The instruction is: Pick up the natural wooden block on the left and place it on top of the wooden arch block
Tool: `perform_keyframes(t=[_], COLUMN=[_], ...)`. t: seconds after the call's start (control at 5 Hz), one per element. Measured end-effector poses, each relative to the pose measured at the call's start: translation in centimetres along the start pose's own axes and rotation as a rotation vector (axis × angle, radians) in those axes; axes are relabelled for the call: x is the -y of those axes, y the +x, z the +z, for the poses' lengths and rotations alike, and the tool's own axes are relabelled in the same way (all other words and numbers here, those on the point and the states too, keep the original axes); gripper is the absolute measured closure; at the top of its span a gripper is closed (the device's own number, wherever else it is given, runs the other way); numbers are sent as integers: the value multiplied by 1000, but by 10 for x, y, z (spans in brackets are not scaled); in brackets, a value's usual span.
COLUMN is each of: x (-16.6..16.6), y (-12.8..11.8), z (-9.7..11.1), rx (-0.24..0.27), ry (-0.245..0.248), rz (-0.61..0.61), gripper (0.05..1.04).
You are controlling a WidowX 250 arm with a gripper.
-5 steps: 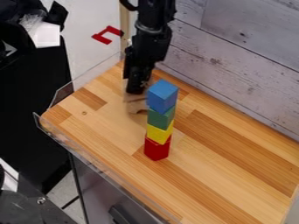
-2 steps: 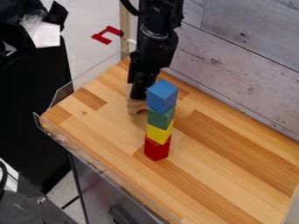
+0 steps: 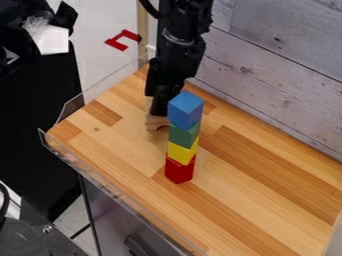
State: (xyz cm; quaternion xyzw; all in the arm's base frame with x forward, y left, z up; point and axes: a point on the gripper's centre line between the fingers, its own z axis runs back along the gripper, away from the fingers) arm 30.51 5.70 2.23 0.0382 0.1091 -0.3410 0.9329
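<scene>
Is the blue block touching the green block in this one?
Touching. The camera view shows the blue block sitting directly on top of the green block, with no gap.

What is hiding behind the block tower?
A wooden piece with a curved notch, by the robot's hand. The tower and hand cover parts of it, so I can't tell its full shape.

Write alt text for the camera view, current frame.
Four blocks stacked on a wooden tabletop: blue block, green block, yellow block, red block, top to bottom. Behind the stack, slightly left, a black robot arm hangs down, its tool at a partly hidden wooden block with a curved notch.
</scene>
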Motion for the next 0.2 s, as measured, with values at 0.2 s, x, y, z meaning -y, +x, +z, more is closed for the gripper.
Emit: perform_keyframes(t=[0.2], x=[-1], y=[-5], z=[2], rx=[0], ry=[-34], rz=[88], gripper=[80])
